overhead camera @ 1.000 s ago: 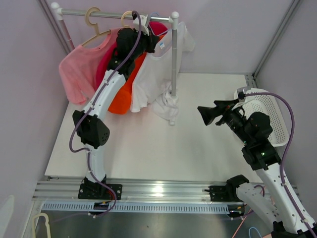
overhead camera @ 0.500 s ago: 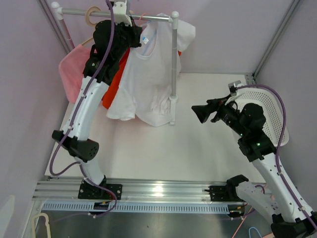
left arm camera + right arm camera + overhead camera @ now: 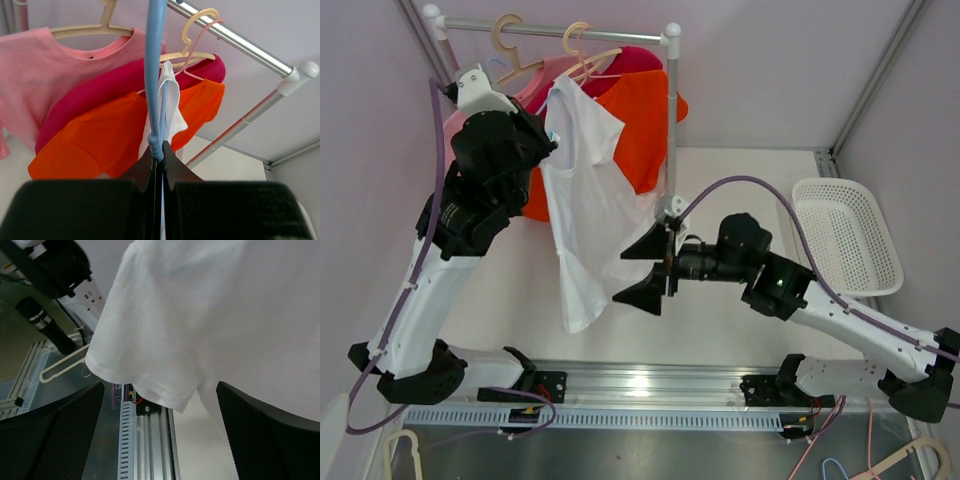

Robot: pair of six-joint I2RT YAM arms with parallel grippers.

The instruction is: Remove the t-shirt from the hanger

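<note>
Top external view: a white cotton t-shirt [image 3: 585,220] is seen draped on a thin blue plastic hanger [image 3: 154,75], which is pinched between the pressed-together jaws of the left gripper [image 3: 159,152]. In the left wrist view the hanger's rod rises straight up from between those jaws, and the shirt's neck is bunched just beyond them; the hook runs out of frame, so whether it is clear of the silver metal rail [image 3: 630,36] cannot be told for certain, though the garment appears to hang forward of it.

The right gripper [image 3: 642,270] is held with its jaws spread wide; the shirt's lower edge and a sleeve hang directly ahead of the gap, close to it but not gripped, as the right wrist view shows. Beyond the left jaws, an orange t-shirt [image 3: 645,110] is hung from the rail on a thin pink hanger, a crimson one [image 3: 100,95] and a pale pink one [image 3: 30,75] on cream hangers [image 3: 85,31].

The task is judged to be at an early-to-middle stage: the hanger is secured; the fabric has not yet been seized, and the shirt is yet to be pulled off the hanger.
</note>
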